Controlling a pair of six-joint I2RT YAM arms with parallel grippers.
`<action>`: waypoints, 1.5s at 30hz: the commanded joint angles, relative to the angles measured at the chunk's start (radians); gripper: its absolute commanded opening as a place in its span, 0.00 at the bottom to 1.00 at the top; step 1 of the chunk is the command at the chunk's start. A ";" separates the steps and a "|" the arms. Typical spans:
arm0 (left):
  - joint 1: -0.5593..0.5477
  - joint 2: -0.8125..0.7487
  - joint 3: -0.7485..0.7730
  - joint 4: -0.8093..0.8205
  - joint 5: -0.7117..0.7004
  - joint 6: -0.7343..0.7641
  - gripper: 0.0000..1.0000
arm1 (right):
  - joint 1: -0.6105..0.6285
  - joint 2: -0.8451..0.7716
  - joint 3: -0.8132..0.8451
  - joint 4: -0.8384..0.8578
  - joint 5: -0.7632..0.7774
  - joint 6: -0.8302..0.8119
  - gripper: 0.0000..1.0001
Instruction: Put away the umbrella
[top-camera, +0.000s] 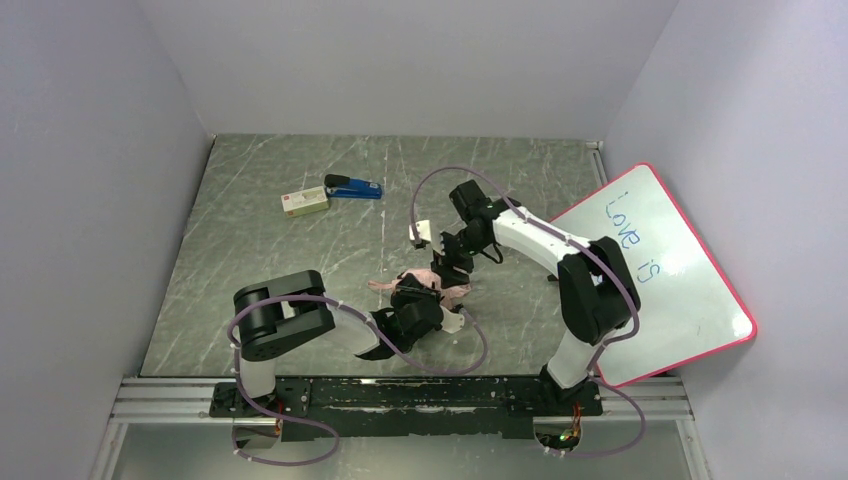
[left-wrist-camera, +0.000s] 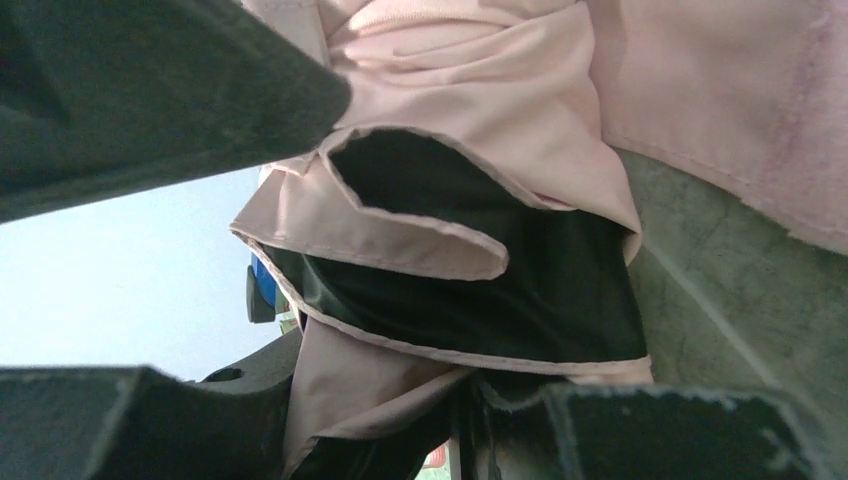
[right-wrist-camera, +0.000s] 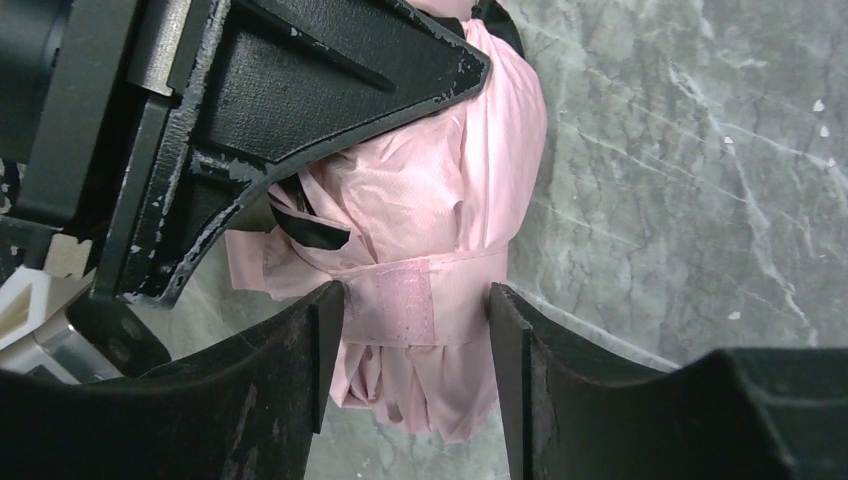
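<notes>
The pale pink umbrella lies folded and bunched on the grey table, in front of the arms near the middle. My left gripper is shut on its near end. In the left wrist view pink folds with black lining fill the space between the fingers. My right gripper comes down from behind. In the right wrist view its jaws straddle the bundle at the pink strap wrapped round it. The shaft and handle are hidden.
A blue stapler and a small pale box lie at the back left of the table. A red-rimmed whiteboard leans at the right edge. Grey walls close in the left, back and right.
</notes>
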 joint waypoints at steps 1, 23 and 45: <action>0.016 0.065 -0.064 -0.191 0.024 -0.013 0.05 | 0.011 0.033 -0.025 0.000 0.023 -0.009 0.59; 0.015 0.033 -0.064 -0.200 0.028 -0.042 0.05 | 0.031 0.060 -0.158 0.199 0.097 0.103 0.13; 0.078 -0.492 -0.047 -0.467 0.209 -0.197 0.68 | 0.044 -0.002 -0.301 0.389 0.223 0.127 0.02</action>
